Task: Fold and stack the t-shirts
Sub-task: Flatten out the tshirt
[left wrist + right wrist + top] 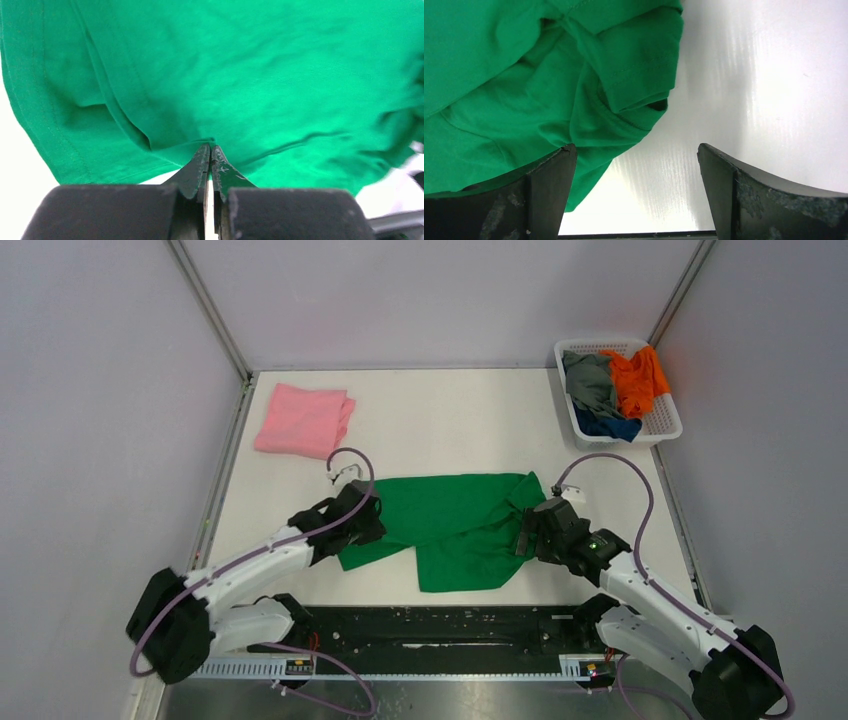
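Note:
A bright green t-shirt [460, 525] lies partly spread and rumpled on the white table between my two arms. My left gripper [368, 523] is at the shirt's left edge, shut on a pinch of its green cloth [250, 75], with the tips [210, 147] pressed together on a fold. My right gripper [522, 535] is at the shirt's right side and open [636, 150]. Its left finger rests over the shirt's bunched edge [524, 90], and bare table shows between the fingers. A pink t-shirt [303, 420] lies folded at the back left.
A white slatted basket [665, 425] at the back right holds an orange t-shirt [638, 378], a grey one [590, 380] and a dark blue one [608, 425]. Metal frame posts and pale walls border the table on three sides.

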You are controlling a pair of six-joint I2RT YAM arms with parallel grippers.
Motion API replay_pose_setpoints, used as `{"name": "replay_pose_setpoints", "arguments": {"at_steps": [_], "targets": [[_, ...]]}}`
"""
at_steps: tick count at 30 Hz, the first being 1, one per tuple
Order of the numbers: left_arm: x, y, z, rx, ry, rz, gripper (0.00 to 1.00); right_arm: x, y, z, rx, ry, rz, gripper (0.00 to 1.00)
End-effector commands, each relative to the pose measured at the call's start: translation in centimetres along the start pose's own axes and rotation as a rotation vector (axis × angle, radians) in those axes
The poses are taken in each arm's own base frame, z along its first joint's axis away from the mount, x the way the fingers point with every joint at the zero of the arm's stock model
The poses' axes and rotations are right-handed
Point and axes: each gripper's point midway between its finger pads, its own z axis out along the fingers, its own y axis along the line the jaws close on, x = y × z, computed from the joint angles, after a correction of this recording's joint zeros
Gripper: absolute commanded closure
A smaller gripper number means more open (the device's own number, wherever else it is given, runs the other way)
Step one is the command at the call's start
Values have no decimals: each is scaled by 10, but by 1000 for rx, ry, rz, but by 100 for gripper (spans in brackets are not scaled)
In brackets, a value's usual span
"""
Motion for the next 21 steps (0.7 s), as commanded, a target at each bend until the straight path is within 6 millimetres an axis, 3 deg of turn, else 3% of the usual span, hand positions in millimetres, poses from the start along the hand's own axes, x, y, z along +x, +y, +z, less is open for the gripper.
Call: {"name": "replay_pose_setpoints", "arguments": {"at_steps": [1, 7, 15, 17, 21], "targets": [[-18, -11, -25, 93, -89, -15, 100, -28, -3, -2, 51, -115, 26, 2], [-36, -7, -48, 113, -177, -24, 100, -51, 10, 10, 63, -153, 0, 2], [-59, -9, -61, 112, -276, -38, 100, -64, 13, 50, 175, -153, 22, 24], [-68, -10, -66, 109, -312, -49, 100, -69, 12, 56, 204, -150, 35, 36], [-90, -10, -84, 108, -404, -71, 100, -84, 10, 48, 228, -197, 41, 77]]}}
